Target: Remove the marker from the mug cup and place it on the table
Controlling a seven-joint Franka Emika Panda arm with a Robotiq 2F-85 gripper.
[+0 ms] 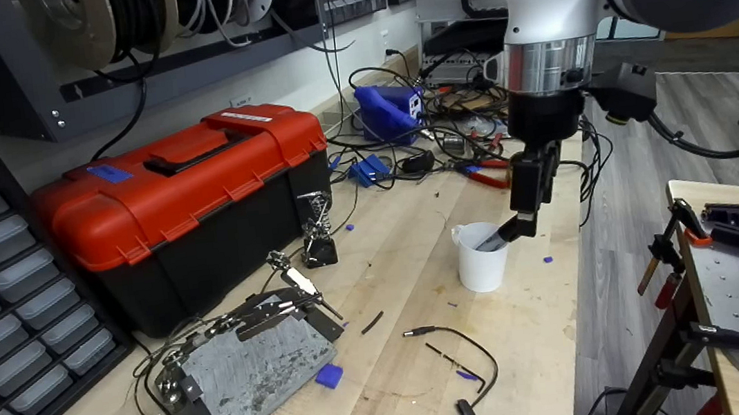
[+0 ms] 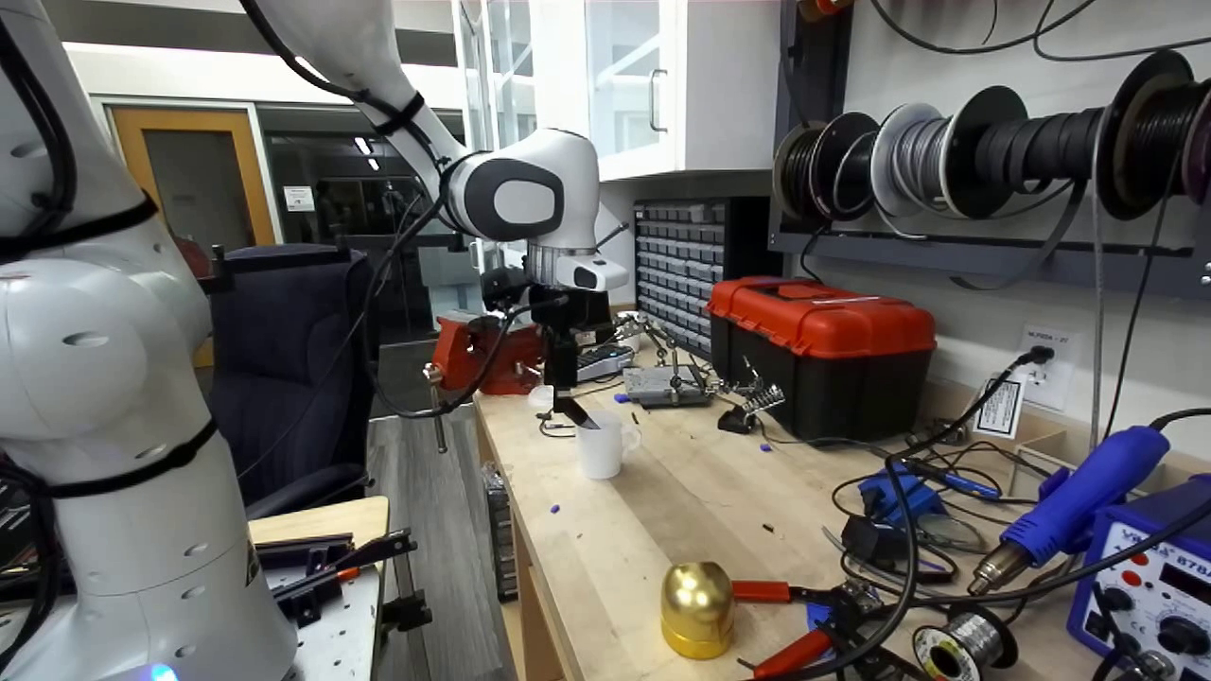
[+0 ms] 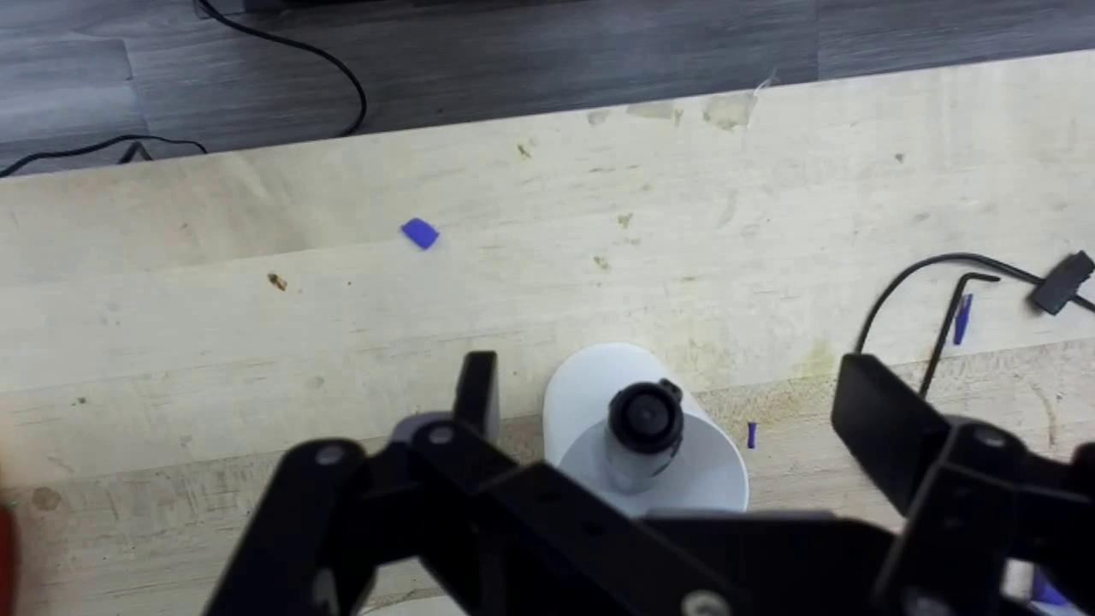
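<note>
The marker stood tilted, black end up, inside the mug cup on the table. In the wrist view the gripper was spread wide, its fingers at nine and three o'clock of the marker, a gap on each side. In an exterior view the closed red toolbox stood toward ten o'clock of the mug cup. In an exterior view the blue station, just past three o'clock of the mug cup, carried the figures "878".
</note>
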